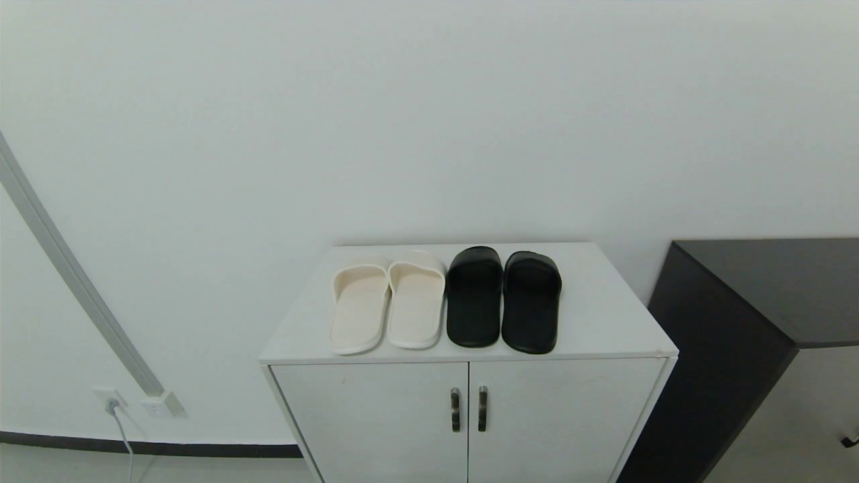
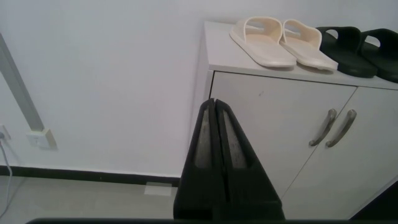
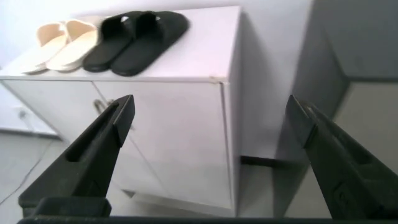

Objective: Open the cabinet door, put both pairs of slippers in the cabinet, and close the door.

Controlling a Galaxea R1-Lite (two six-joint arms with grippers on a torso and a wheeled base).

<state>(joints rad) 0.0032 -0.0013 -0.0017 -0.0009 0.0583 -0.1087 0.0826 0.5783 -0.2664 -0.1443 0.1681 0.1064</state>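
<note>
Left gripper (image 2: 214,143) is pressed shut and empty, near the white cabinet's (image 1: 376,416) left front corner. Right gripper (image 3: 209,109) is spread wide and empty, near its right front corner. Both doors are closed. Cream slippers (image 1: 416,308) and black slippers (image 1: 473,302) lie side by side on top, heels at the front edge, cream pair leftmost.

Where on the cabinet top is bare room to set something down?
Widest bare strip: between the black slippers and the right edge of the cabinet top. A narrower one lies left of the white slippers. The middle is crowded.
</note>
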